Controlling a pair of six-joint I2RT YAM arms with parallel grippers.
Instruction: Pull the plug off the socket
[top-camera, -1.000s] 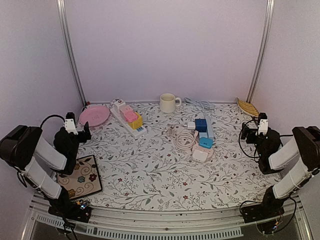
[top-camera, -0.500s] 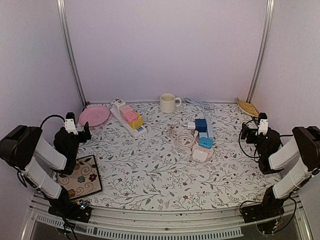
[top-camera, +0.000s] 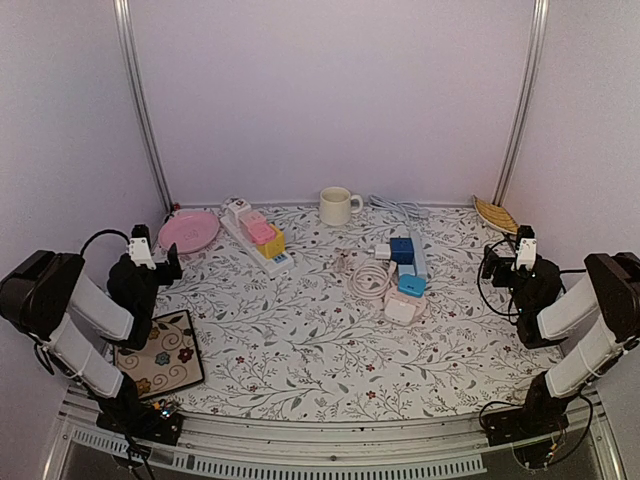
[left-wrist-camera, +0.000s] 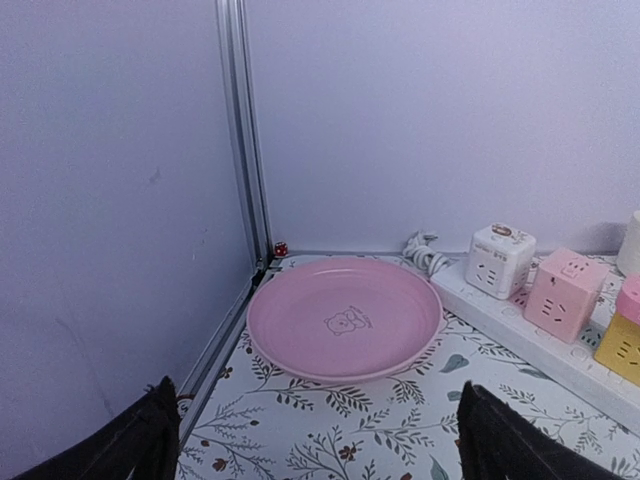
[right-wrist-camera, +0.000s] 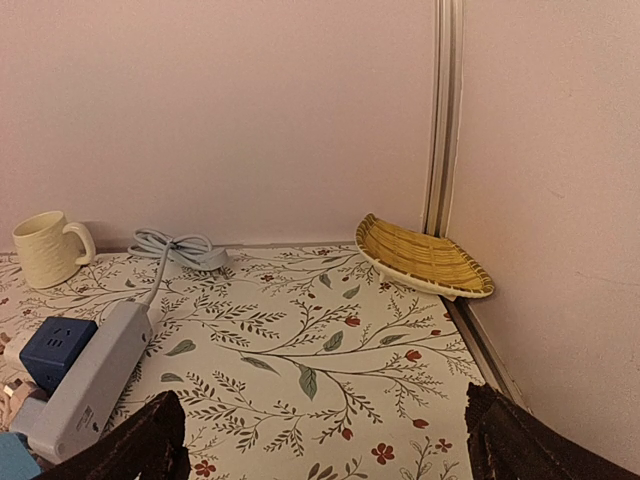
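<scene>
1. Top external view: the left gripper (top-camera: 168, 262) sits at the table's left edge and the right gripper (top-camera: 490, 258) at its right edge; neither touches anything. The white power strip (top-camera: 255, 246) lies ahead and to the right of the left gripper. The grey power strip (top-camera: 419, 256) lies left of the right gripper, well apart from it, with the dark blue cube plug (top-camera: 402, 250) against its side.
2. Left wrist view: the left gripper's fingers are spread wide with nothing between them. The pink plate (left-wrist-camera: 345, 320) lies straight ahead. The white power strip runs to the plate's right, carrying 3 cube plugs: white cube plug (left-wrist-camera: 500, 260), pink cube plug (left-wrist-camera: 565, 295), yellow cube plug (left-wrist-camera: 622, 348).
3. Right wrist view: the right gripper's fingers are spread wide and hold nothing. The grey power strip lies ahead-left, the dark blue cube plug touching its left side. The mug (right-wrist-camera: 45, 248) stands beyond them. The wicker dish (right-wrist-camera: 425, 258) sits ahead-right in the corner.
</scene>
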